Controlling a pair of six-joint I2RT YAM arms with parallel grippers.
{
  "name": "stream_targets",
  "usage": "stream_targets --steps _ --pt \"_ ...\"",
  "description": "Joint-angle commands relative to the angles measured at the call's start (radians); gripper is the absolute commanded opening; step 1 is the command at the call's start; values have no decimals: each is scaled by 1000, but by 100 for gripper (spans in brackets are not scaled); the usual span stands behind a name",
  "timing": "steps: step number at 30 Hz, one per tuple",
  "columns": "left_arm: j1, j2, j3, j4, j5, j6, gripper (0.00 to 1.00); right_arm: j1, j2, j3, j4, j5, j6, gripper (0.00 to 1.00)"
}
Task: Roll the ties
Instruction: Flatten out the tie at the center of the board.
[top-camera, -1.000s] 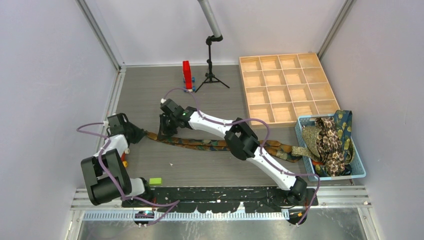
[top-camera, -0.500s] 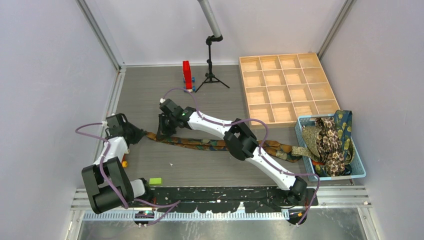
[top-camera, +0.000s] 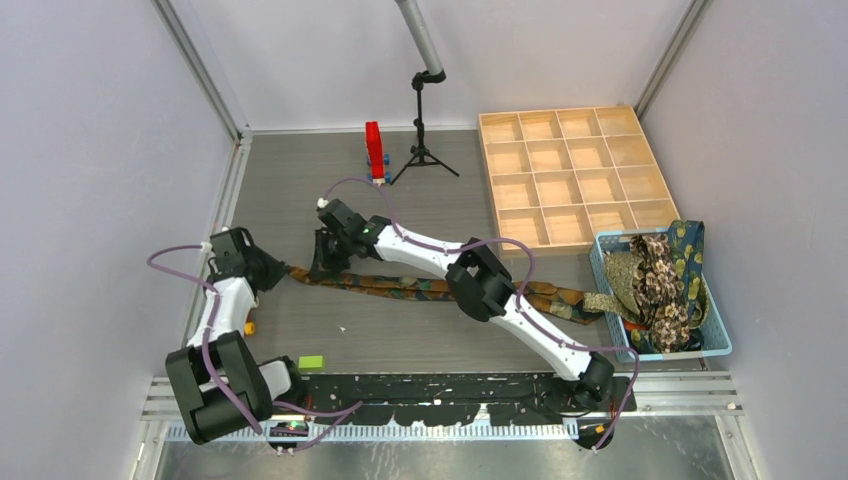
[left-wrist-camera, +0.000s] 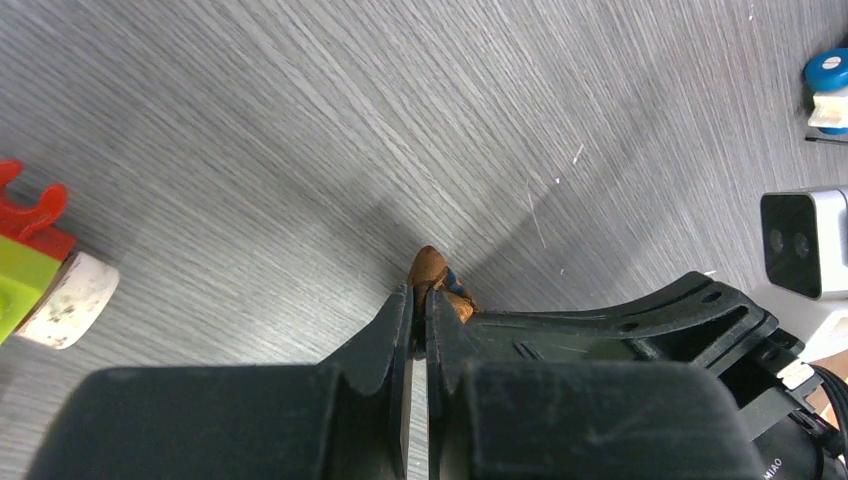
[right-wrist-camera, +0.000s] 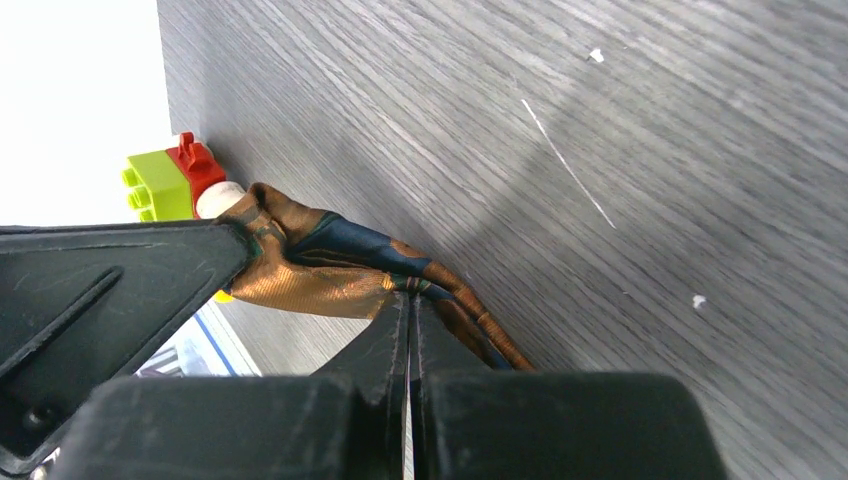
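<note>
One tie (top-camera: 400, 287), orange-brown with dark blue and green patterning, lies stretched across the table from left towards the basket. My left gripper (top-camera: 282, 270) is shut on its narrow left tip; in the left wrist view that orange tip (left-wrist-camera: 430, 268) pokes out between the shut jaws (left-wrist-camera: 420, 300). My right gripper (top-camera: 322, 267) is shut on the same tie a short way to the right, and in the right wrist view the bunched fabric (right-wrist-camera: 320, 265) runs into its shut jaws (right-wrist-camera: 408, 300). More ties (top-camera: 660, 285) are heaped in the basket.
A light blue basket (top-camera: 725, 345) stands at the right edge, with a wooden compartment tray (top-camera: 575, 175) behind it. A red block (top-camera: 374, 150) and a small tripod (top-camera: 422, 140) stand at the back. A green brick (top-camera: 311, 362) and small toy pieces (left-wrist-camera: 35, 270) lie near the left arm.
Both grippers have shifted slightly to the left, drawing the tie's narrow end with them. Both grips are unchanged.
</note>
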Motion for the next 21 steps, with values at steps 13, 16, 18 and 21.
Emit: stream_targets --steps 13,16,18,21 --pt "5 -176 14 -69 83 4 8 3 33 41 -13 41 -73 0" --pt "6 -179 -1 -59 89 9 8 3 20 39 -26 49 -94 0" --pt "5 -173 -7 -55 98 10 8 2 -4 34 -42 57 -118 0" --pt "5 -161 -13 -42 112 12 8 -6 -55 11 -57 62 -145 0"
